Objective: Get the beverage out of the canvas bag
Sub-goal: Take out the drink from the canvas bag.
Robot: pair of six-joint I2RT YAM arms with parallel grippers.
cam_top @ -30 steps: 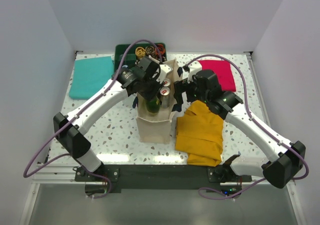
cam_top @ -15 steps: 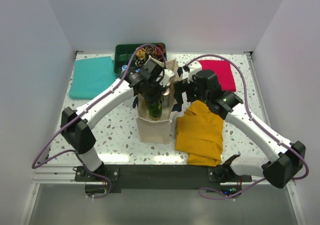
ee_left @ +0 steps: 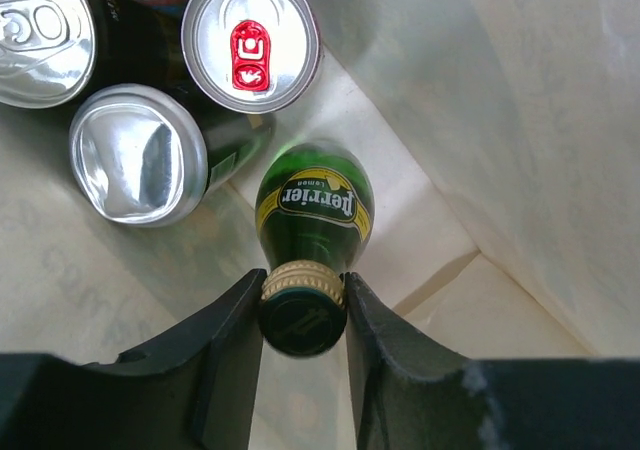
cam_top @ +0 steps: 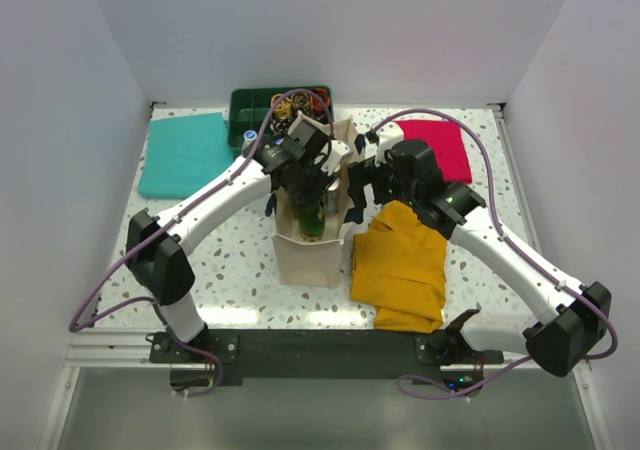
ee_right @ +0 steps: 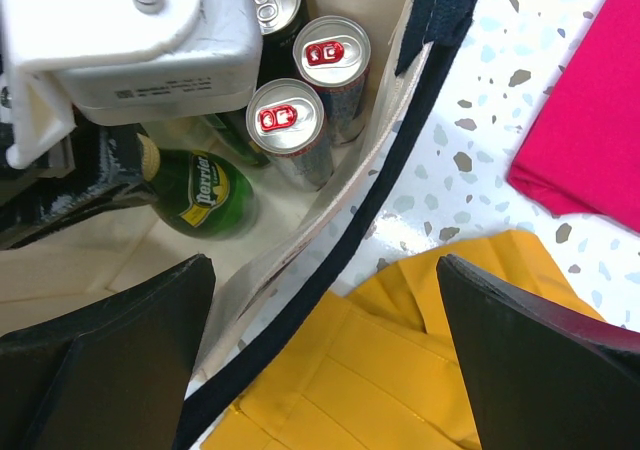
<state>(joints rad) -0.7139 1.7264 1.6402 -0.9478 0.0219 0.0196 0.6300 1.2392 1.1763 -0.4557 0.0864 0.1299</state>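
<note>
While the left claw (ee_left: 303,315) clamps the green bottle (ee_left: 315,205) in the canvas bag (cam_top: 310,260), the right claw (ee_right: 320,355) gapes.

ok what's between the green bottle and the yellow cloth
The canvas bag's cream side wall with its navy strap; the green bottle stands inside it, the yellow cloth lies outside. The right wrist view shows it.
</note>
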